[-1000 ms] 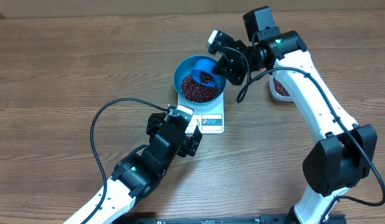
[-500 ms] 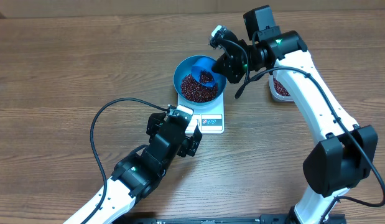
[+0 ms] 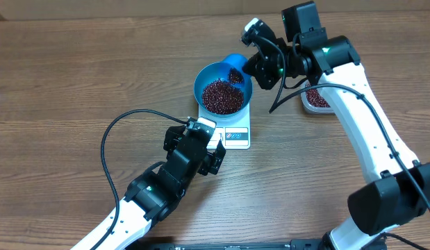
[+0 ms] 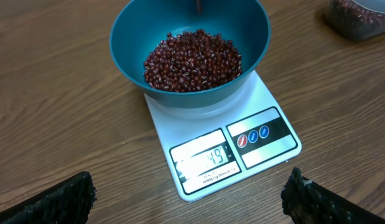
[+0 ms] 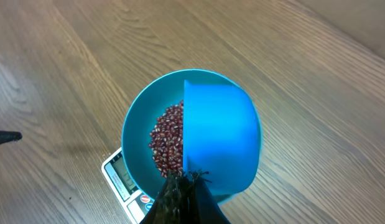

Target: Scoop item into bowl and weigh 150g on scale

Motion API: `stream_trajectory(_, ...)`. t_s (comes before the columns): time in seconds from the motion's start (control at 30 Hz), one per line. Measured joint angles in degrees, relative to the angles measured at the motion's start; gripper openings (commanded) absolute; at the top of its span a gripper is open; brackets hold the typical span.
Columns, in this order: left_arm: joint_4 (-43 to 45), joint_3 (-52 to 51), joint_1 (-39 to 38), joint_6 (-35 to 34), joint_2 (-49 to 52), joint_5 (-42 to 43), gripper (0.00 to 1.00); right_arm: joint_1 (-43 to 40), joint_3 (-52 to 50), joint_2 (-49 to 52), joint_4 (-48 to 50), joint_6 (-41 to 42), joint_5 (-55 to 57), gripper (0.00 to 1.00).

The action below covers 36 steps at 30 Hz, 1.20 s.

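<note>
The blue bowl [image 3: 209,75] stands on the white scale [image 3: 235,135] and holds a heap of dark red-brown beans [image 3: 221,96]. My right gripper [image 3: 252,67] is shut on the handle of a small blue scoop [image 3: 233,64], which hangs over the bowl's far right rim with a few beans in it. In the right wrist view the scoop [image 5: 220,134] covers the right half of the bowl [image 5: 135,127]. My left gripper [image 3: 203,148] is held open above the table just in front of the scale [image 4: 267,102], holding nothing. The scale's display [image 4: 201,162] is lit.
A clear plastic tub [image 3: 315,99] holding more beans sits to the right of the scale, under the right arm; it also shows as the tub [image 4: 360,15] at the top right of the left wrist view. A black cable [image 3: 114,132] loops over the table on the left.
My right gripper has lifted with the scoop, over the far right side of the bowl. The left arm has not moved.
</note>
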Motion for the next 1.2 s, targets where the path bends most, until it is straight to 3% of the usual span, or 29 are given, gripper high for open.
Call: stream_trajectory(1.2, 0.0, 0.0, 0.0, 0.0, 0.0, 0.0, 0.99, 0.0, 0.0, -1.2, -1.3, 2.0, 2.7, 0.04)
